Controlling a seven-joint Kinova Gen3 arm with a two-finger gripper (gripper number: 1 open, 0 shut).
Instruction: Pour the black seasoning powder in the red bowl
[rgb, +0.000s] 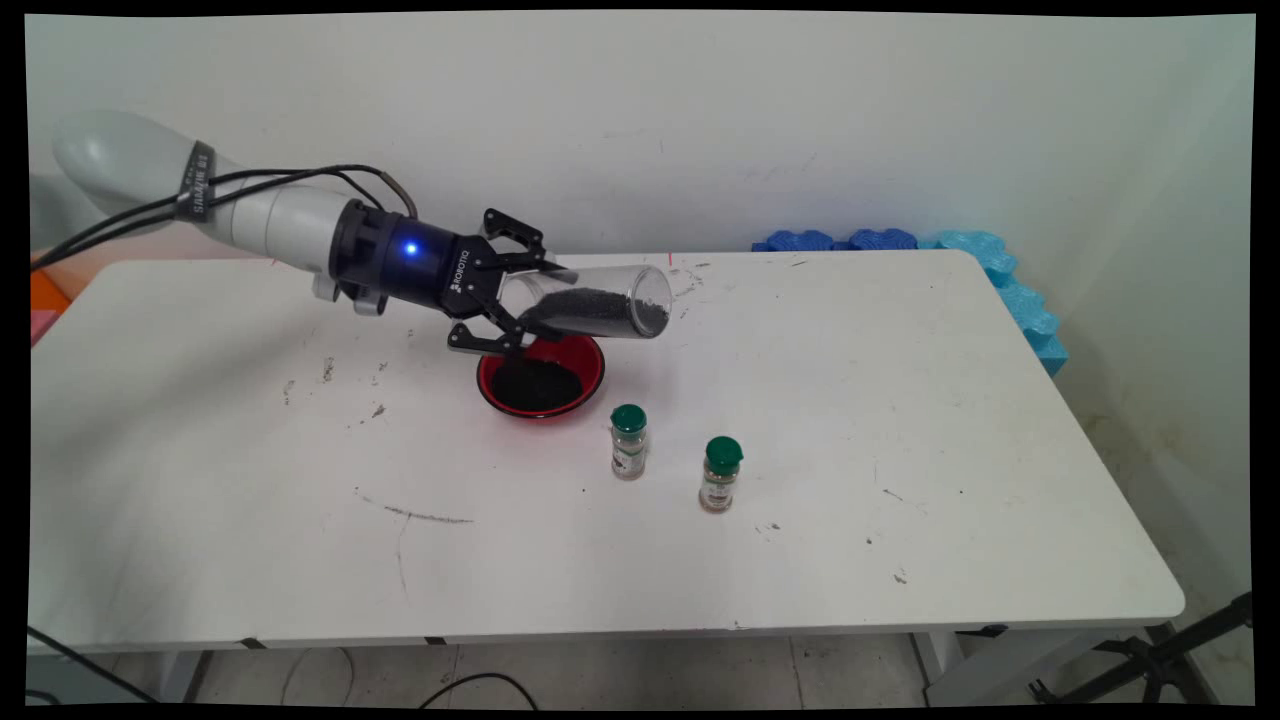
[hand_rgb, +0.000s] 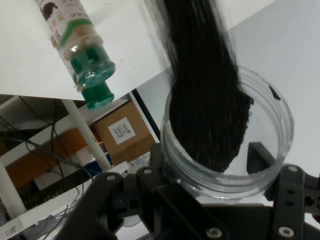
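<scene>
Gripper (rgb: 535, 298) seen clamped near mouth end of clear cup (rgb: 600, 302), held nearly on its side above table (rgb: 900, 400), base pointing right. Black grains (rgb: 595, 312) seen inside cup, banked along lower wall. Red bowl (rgb: 541, 376) located directly below gripper, with black grains heaped in it. Two small green-capped spice jars (rgb: 629, 442) (rgb: 720, 474) observed upright, just right of bowl, near each other but apart. Blue foam pieces (rgb: 1000, 270) noted along table's far right edge.
</scene>
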